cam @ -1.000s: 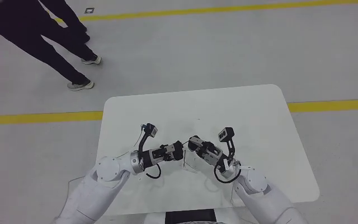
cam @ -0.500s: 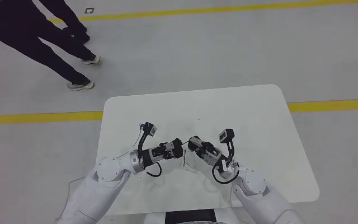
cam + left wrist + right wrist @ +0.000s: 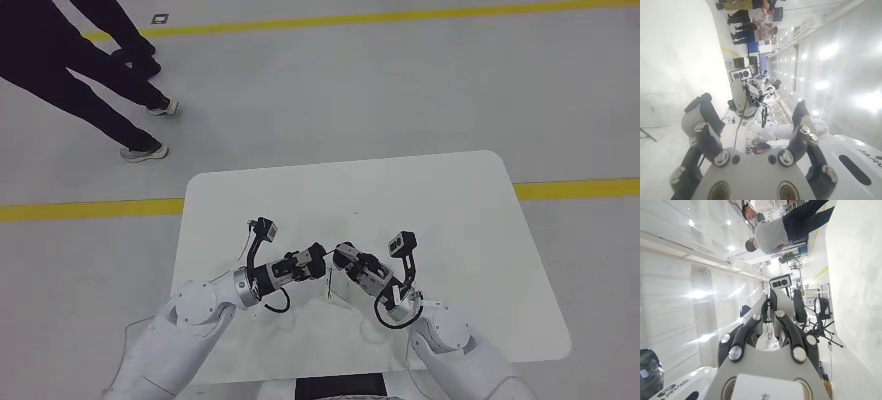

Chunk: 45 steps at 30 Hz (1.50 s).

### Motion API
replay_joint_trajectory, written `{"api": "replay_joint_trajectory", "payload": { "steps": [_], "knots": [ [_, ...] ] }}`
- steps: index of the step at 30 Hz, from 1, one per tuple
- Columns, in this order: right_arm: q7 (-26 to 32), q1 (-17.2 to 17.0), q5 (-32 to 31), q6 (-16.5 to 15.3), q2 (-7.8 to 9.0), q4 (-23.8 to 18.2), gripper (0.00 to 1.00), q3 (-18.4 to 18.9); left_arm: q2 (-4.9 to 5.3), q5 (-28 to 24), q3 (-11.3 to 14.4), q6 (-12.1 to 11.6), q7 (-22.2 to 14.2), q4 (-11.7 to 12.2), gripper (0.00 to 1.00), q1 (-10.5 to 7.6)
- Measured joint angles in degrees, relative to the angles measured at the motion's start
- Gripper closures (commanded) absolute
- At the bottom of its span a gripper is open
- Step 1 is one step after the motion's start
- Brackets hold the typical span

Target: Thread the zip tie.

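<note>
Over the white table (image 3: 480,200), the left gripper (image 3: 314,260), fingers spread wide, faces the right gripper (image 3: 341,253), fingers pressed together, almost tip to tip; the zip tie, too fine to pick out, presumably spans the gap.

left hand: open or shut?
Open. In the left wrist view the left hand has its two fingers spread wide apart.

From above, the zip tie (image 3: 321,248) is a faint thread, too thin to trace its ends.
</note>
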Motion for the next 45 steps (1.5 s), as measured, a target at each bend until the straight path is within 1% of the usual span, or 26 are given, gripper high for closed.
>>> {"api": "replay_joint_trajectory", "payload": {
  "steps": [6, 14, 18, 25, 28, 31, 34, 35, 36, 45],
  "knots": [
    [0.2, -0.1, -0.1, 0.0, -0.43, 0.3, 1.00, 0.1, -0.20, 0.4, 0.2, 0.0, 0.3, 0.0, 0.00, -0.17],
    [0.1, 0.0, -0.5, 0.2, -0.45, 0.3, 1.00, 0.1, -0.19, 0.4, 0.2, 0.0, 0.3, 0.0, 0.00, -0.17],
    [-0.9, 0.1, -3.2, 1.2, -0.46, -0.1, 1.00, -0.2, -0.32, 0.6, 0.7, 0.5, 1.7, -0.2, 0.00, -0.32],
    [-2.2, -0.1, -5.4, 1.6, -0.52, -0.5, 1.00, -0.3, -0.31, 1.0, 1.0, 0.5, 2.0, -0.1, 0.00, -0.70],
    [-3.2, -0.4, -6.4, 1.2, -0.51, -0.7, 1.00, 0.1, -0.27, 1.3, 1.1, 0.8, 2.0, 0.1, 0.09, -0.78],
    [-3.8, -0.8, -7.2, 1.0, -0.47, -1.0, 1.00, 0.4, -0.24, 1.5, 1.2, 1.0, 2.2, 0.2, 0.24, -0.82],
    [-4.4, -1.1, -8.0, 1.4, -0.46, -1.1, 1.00, 0.5, -0.21, 1.5, 1.2, 1.0, 2.3, 0.2, 0.38, -0.83],
    [-4.6, -1.1, -8.4, 1.6, -0.46, -1.1, 1.00, 0.5, -0.19, 1.5, 1.2, 1.0, 2.3, 0.1, 0.45, -0.83],
    [-4.7, -1.1, -8.6, 1.8, -0.47, -1.1, 1.00, 0.5, -0.18, 1.5, 1.2, 1.0, 2.3, 0.1, 0.49, -0.82],
    [-5.0, -1.1, -9.0, 2.5, -0.59, -1.2, 1.00, 0.3, -0.06, 1.9, 1.3, 1.1, 2.3, 0.6, 0.56, -0.83]
  ]
}}
